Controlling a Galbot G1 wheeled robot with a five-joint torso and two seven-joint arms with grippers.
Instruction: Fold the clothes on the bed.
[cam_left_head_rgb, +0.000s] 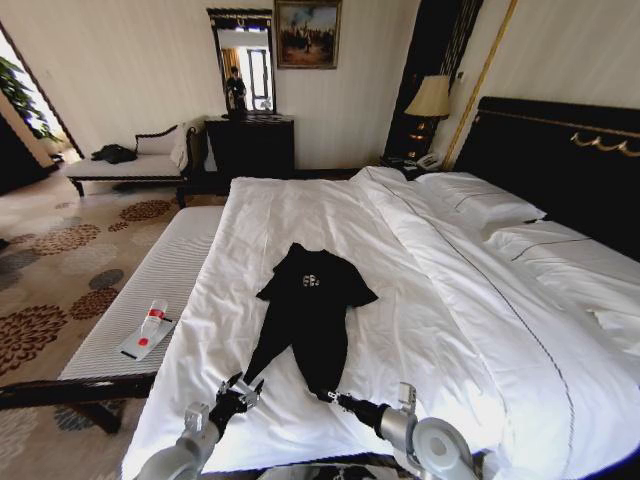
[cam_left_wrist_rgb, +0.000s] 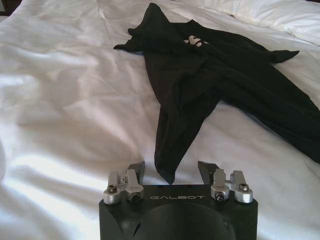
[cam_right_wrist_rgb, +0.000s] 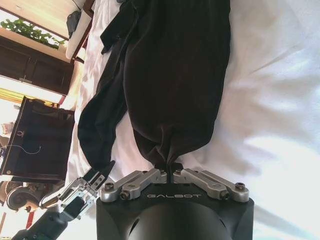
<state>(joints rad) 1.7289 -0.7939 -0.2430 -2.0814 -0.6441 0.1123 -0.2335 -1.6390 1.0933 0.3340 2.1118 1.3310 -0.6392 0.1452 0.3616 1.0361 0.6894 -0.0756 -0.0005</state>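
Black short-sleeved soft-fabric one-piece garment w/ two legs and small white chest lettering: lying on white duvet of big bed (cam_left_head_rgb: 300, 215) w/ dark wooden headboard, near foot edge. Long axis runs collar-to-leg-ends, collar toward far side, leg ends toward robot; lower part is two separate trouser legs.

Head view: whole garment, sleeves spread, both grippers at leg ends. Left wrist view: left gripper (cam_left_wrist_rgb: 172, 172) w/ jaws spread apart, narrow leg tip between them, not pinched. Right wrist view: right gripper (cam_right_wrist_rgb: 172, 170) clamped tight on other leg's end, fabric gathered into pinch; left gripper also seen just beside garment's other leg.

Long white ribbed bench (cam_left_head_rgb: 150, 300) alongside bed, left of garment, small red-and-white item on it, unclear what.
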